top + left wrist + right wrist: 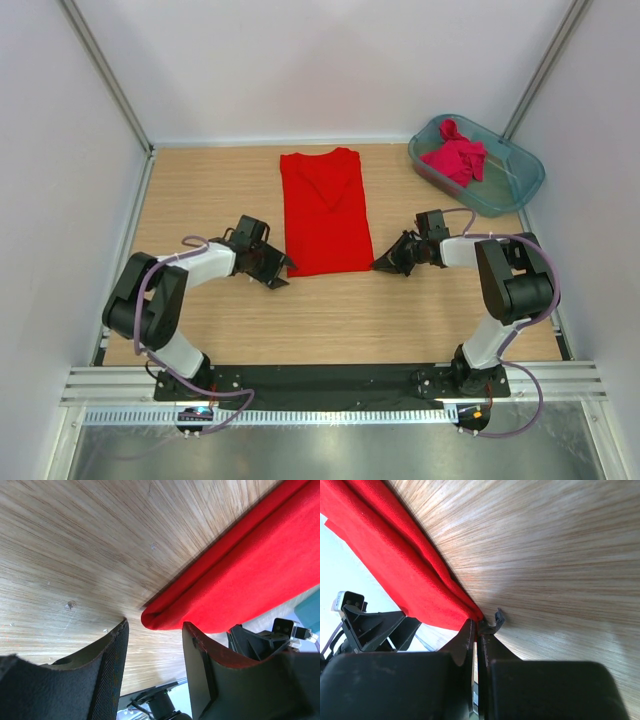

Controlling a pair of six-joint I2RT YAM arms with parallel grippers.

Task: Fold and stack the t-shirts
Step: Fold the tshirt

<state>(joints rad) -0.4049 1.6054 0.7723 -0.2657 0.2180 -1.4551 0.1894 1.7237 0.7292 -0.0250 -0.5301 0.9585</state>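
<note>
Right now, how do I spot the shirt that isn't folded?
Look at the wooden table, then its far right corner, where a see-through teal tub sits. The crumpled pink-red shirt lies inside it, unlike the bright red shirt spread flat mid-table.

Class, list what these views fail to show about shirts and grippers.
Right wrist: whether the shut right gripper pinches the red t-shirt corner; its fingers hide the contact.
Left wrist: most of that shirt, cut off by the frame.
Top: underside of the crimson t-shirt, bunched inside the tub.
</note>
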